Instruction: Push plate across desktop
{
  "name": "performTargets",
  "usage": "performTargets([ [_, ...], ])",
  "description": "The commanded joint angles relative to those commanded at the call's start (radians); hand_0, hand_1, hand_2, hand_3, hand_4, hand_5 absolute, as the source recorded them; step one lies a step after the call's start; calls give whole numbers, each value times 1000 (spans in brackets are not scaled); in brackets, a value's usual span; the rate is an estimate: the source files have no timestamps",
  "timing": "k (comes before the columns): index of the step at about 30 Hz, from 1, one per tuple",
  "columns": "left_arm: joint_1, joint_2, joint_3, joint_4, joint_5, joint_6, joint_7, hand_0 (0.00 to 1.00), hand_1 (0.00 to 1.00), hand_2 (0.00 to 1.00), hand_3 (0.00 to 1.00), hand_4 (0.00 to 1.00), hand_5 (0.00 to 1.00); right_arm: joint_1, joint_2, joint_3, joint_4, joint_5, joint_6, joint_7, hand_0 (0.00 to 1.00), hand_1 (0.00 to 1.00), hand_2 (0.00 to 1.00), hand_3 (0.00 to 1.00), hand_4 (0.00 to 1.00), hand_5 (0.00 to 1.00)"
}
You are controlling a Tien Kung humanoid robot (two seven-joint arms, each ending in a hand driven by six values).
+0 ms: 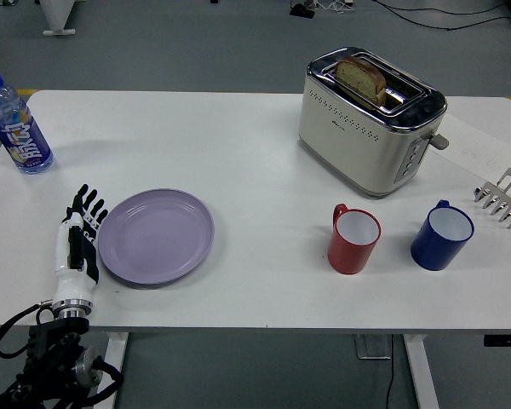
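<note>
A lilac plate (156,236) lies flat on the white table (238,153), left of centre near the front edge. My left hand (78,241) is flat and edge-on against the plate's left rim, with its fingers straight and pointing away from me, holding nothing. Its black forearm comes up from the lower left corner. My right arm does not show.
A blue-labelled water bottle (14,123) stands at the far left. A cream toaster (370,121) with a slice of bread in it stands at the back right. A red mug (353,239) and a blue mug (442,234) stand right of the plate. A metal rack (502,198) is at the right edge.
</note>
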Motion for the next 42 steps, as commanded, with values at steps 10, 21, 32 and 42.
performTargets([
  [10,-1,2,76,-13,-16,9,-7,842,907,953,947,600,998,-6,0,0,0,-1,1,-2,637,607,666,607,184,112],
  [21,-7,3,140,-31,-36,12,-12,844,907,953,946,597,998,-11,-1,-1,0,-4,1,-2,638,608,666,607,185,112],
  [32,-21,10,237,-46,-59,12,-14,844,906,949,945,594,998,-10,-2,-5,0,1,1,1,637,607,666,607,185,111],
  [42,-30,21,284,-71,-61,15,-15,844,905,947,943,593,998,-7,-3,-4,0,3,0,2,637,607,666,608,186,110],
])
